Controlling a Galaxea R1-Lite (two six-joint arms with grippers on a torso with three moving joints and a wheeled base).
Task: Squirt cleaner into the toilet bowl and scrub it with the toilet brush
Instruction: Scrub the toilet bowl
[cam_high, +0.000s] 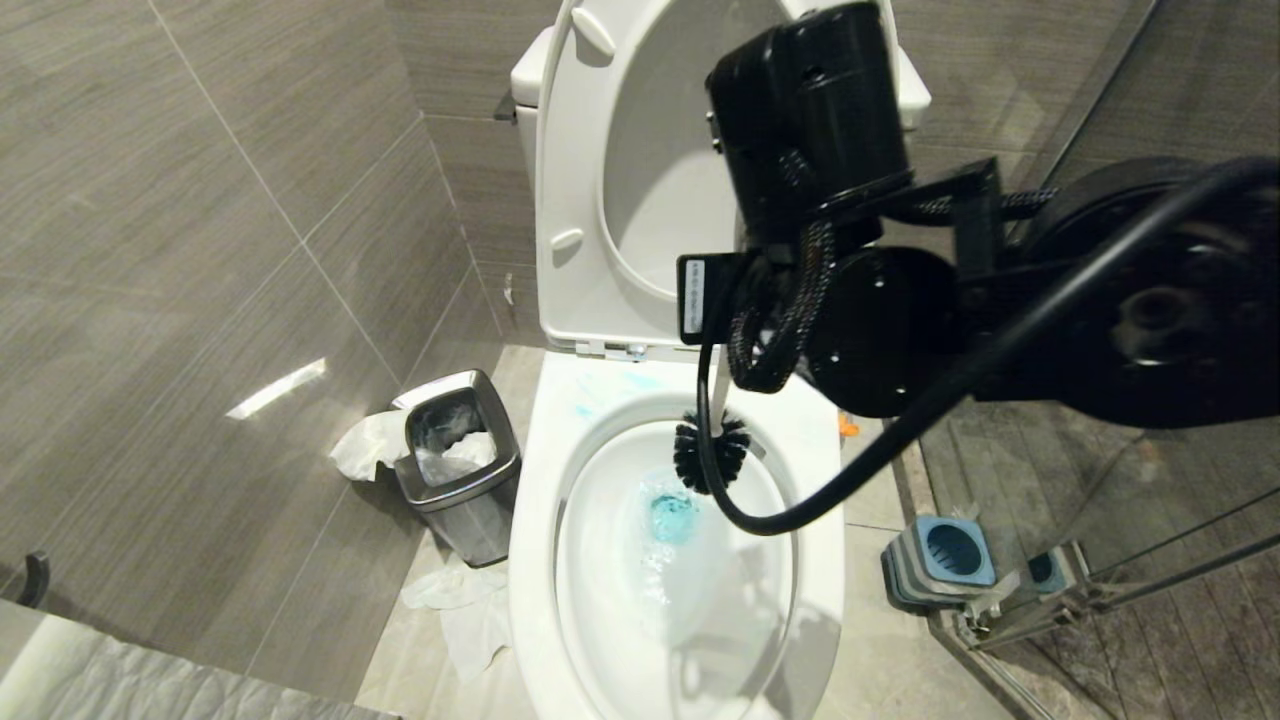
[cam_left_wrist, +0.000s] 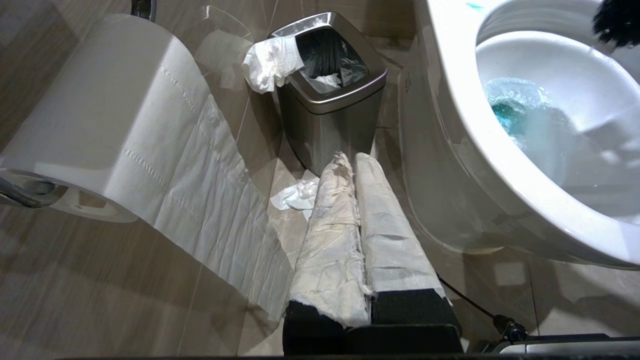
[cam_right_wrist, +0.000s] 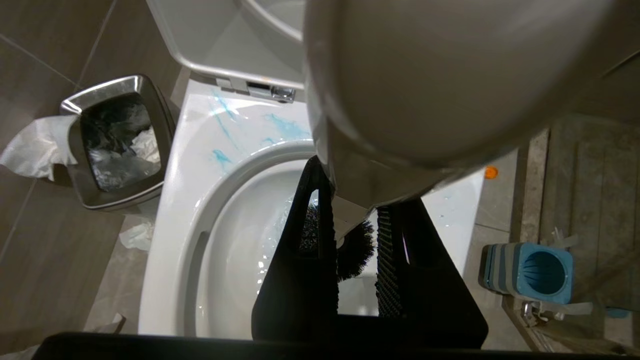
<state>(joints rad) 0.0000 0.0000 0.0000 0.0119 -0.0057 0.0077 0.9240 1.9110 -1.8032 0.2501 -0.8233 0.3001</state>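
The white toilet bowl (cam_high: 535, 520) stands open, seat and lid up. Turquoise cleaner (cam_high: 672, 515) tints the water, and blue streaks (cam_right_wrist: 225, 120) mark the back rim. My right gripper (cam_right_wrist: 357, 200) is shut on the toilet brush's white handle (cam_right_wrist: 450, 75), whose broad end fills the right wrist view. The brush's black bristle head (cam_high: 712, 452) hangs just inside the bowl at its back edge, above the water. My left gripper (cam_left_wrist: 350, 160), with paper-wrapped fingers, is shut and empty. It stays low beside the bowl's left side.
A steel waste bin (cam_high: 462, 465) with tissue spilling out stands left of the toilet. Crumpled paper (cam_high: 470, 610) lies on the floor. The grey holder with blue top (cam_high: 945, 560) sits to the right by the glass partition. A toilet roll (cam_left_wrist: 100, 125) hangs near my left gripper.
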